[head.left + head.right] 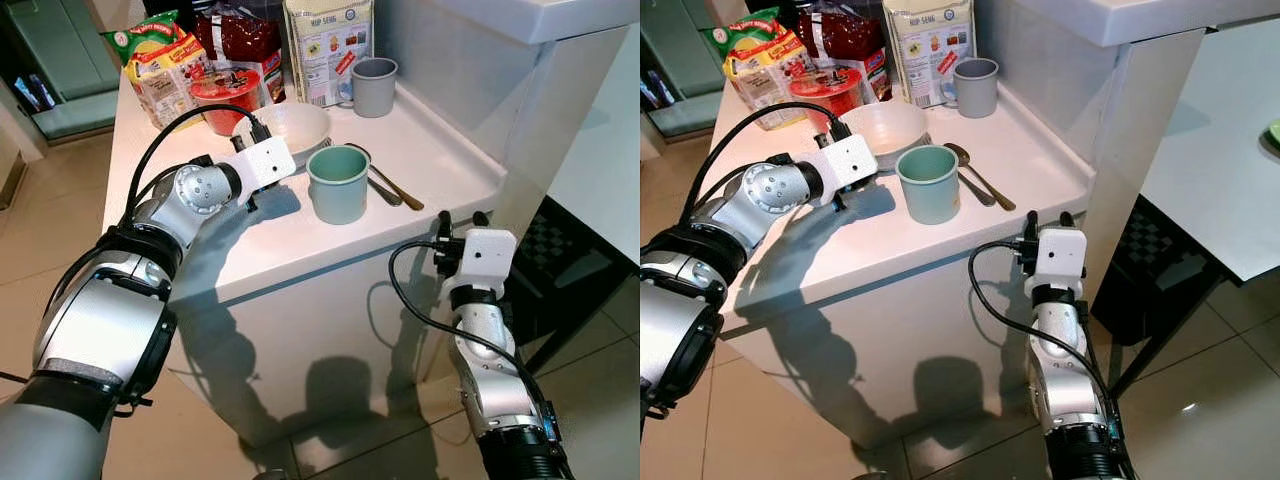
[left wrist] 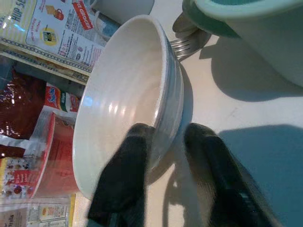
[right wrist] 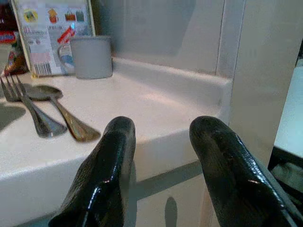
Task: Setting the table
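A white bowl (image 2: 128, 94) sits on the white counter (image 1: 260, 250), behind a pale green cup (image 1: 338, 185). My left gripper (image 2: 170, 130) is open at the bowl's near rim, with one finger inside the bowl and the other outside it. A fork and a spoon (image 1: 385, 185) lie right of the cup. A grey mug (image 1: 374, 86) stands further back. My right gripper (image 1: 461, 218) is open and holds nothing. It is level with the counter top at the front right corner, pointing forward.
Food packets (image 1: 165, 65), a red-lidded tub (image 1: 225, 95) and a tall printed bag (image 1: 328, 45) crowd the back of the counter. A raised white wall (image 1: 470, 70) bounds its right side. A white table (image 1: 1230, 190) stands to the right over a dark checkered object (image 1: 1155, 250).
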